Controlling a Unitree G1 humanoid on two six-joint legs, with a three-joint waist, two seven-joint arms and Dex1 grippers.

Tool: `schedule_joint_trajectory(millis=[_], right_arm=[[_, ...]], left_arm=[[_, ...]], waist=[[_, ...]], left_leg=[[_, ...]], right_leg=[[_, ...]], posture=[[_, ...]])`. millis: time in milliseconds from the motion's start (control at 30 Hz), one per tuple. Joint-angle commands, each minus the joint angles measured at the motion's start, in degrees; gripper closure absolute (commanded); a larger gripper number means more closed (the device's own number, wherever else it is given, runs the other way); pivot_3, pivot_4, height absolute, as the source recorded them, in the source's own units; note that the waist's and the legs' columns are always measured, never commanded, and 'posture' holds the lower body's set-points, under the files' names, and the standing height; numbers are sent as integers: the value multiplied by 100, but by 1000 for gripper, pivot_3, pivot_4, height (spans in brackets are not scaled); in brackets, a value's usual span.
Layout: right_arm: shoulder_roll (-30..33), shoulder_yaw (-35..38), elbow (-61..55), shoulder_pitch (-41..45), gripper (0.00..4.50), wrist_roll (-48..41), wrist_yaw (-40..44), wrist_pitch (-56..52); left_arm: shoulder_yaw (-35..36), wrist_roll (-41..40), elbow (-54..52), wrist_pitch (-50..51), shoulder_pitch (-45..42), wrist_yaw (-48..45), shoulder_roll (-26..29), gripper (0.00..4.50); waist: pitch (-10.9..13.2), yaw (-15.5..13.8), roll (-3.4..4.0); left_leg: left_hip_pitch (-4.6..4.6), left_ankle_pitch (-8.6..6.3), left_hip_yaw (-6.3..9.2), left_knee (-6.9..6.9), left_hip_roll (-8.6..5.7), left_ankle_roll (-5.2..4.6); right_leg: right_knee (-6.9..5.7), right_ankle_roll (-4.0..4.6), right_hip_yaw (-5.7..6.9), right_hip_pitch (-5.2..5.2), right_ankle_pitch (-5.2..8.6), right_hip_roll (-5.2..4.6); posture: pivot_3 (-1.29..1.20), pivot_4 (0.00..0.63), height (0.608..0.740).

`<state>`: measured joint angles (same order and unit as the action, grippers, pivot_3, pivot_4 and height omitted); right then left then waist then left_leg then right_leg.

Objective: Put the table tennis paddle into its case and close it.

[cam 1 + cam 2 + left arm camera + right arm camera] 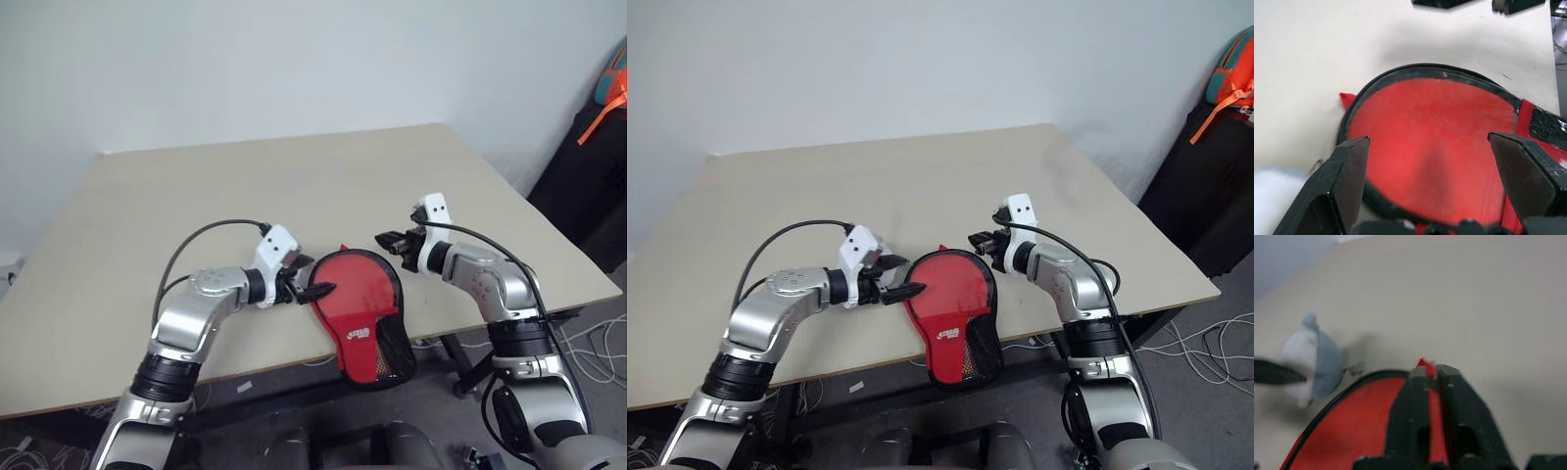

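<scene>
Case (359, 323) overhangs tan table (294, 186); left pincer (312, 291) wide, right pincer (384, 239) unclear

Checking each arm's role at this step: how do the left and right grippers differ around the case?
The left gripper is wide open at the case's left edge; the right gripper sits by its far right rim. The left points right, the right points left. Both hover low over the table.
</scene>
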<state>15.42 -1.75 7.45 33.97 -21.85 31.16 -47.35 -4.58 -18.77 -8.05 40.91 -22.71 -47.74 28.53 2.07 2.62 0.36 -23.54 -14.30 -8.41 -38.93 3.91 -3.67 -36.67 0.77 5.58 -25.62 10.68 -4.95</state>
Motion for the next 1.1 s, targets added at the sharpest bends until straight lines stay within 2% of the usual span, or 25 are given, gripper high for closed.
schedule_joint_trajectory(millis=[33, 100, 267, 467, 667, 900, 1100], right_arm=[[17, -99, -367, 12, 2585, -45, 103, -42], [-33, -179, -430, -39, 1921, -69, 95, -100], [-270, -444, -602, -190, 1921, -55, 40, -226], [-459, -764, -546, -365, 1921, 99, -41, -142], [-513, -1024, -433, -491, 1921, 411, -161, 81], [-487, -985, -313, -449, 1921, 568, -180, 151], [-492, -968, -256, -415, 1921, 641, -154, 167]], left_arm=[[462, -413, -257, 85, -198, -82, 101, 369], [652, -486, -111, 93, -361, -49, 207, 369], [696, -142, 755, -258, -797, 108, 502, 369], [606, 184, 1563, -414, -1058, 574, 357, 369], [478, 275, 1711, -411, -872, 554, 290, 369], [513, 16, 1864, 378, -795, 516, 85, 369], [535, 34, 2298, 652, -976, 654, -96, 369]], waist=[[0, -3, 0], [1, -2, -1], [3, 1, -7], [4, -2, -16], [6, 3, -25], [6, 1, -31], [6, 0, -33]], left_leg=[[0, 0, 0, 0, -1, 0], [0, 0, 0, -1, -2, 0], [0, 1, 1, -1, 0, 2], [-1, 2, -7, -2, -2, 5], [-6, 3, -9, 0, 0, 11], [-6, 5, -10, 0, 0, 13], [-5, 4, -7, -1, -1, 12]], right_leg=[[0, 1, 0, 1, 1, -2], [0, 2, 0, 1, 1, -3], [-2, 0, 2, 0, 0, 3], [-1, -1, -1, 1, -1, -1], [-1, -1, -2, -7, 0, -1], [-2, -1, -3, -7, -1, -1], [-2, -1, -1, -5, -1, -1]], posture=[[0, 0, 724], [0, 0, 724], [0, 0, 724], [0, 0, 724], [0, 0, 724], [0, 0, 724], [0, 0, 724]])
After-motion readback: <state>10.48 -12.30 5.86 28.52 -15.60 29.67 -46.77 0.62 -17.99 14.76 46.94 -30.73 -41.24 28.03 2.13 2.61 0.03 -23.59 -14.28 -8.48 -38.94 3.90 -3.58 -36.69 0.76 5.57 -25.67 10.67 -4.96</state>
